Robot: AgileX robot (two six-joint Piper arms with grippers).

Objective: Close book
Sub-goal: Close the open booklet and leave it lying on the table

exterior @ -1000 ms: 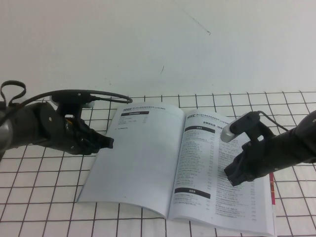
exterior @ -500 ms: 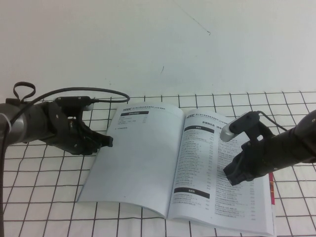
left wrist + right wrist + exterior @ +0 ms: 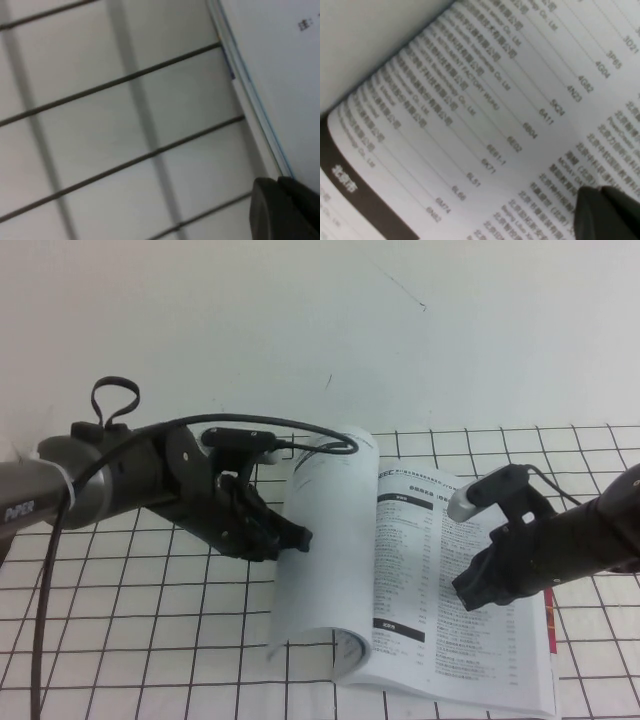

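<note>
Left of middle, the left gripper [image 3: 292, 538] is touching the book's [image 3: 430, 670] light, bendy left pages [image 3: 325, 530], which are curling up at lower middle. Pushing their outer edge looks best. The right gripper [image 3: 472, 596] is resting on the right page [image 3: 410, 570]. Both claws are closed.

Left gripper [image 3: 288, 538] reaching inward near centre, right gripper [image 3: 470, 592] angled down on the right side

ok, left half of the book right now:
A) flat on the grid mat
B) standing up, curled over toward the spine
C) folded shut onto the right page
B: in the high view the left half stands curled upright with the left gripper at its outer side. The right gripper sits over the right page, which lies flat and uncovered.
</note>
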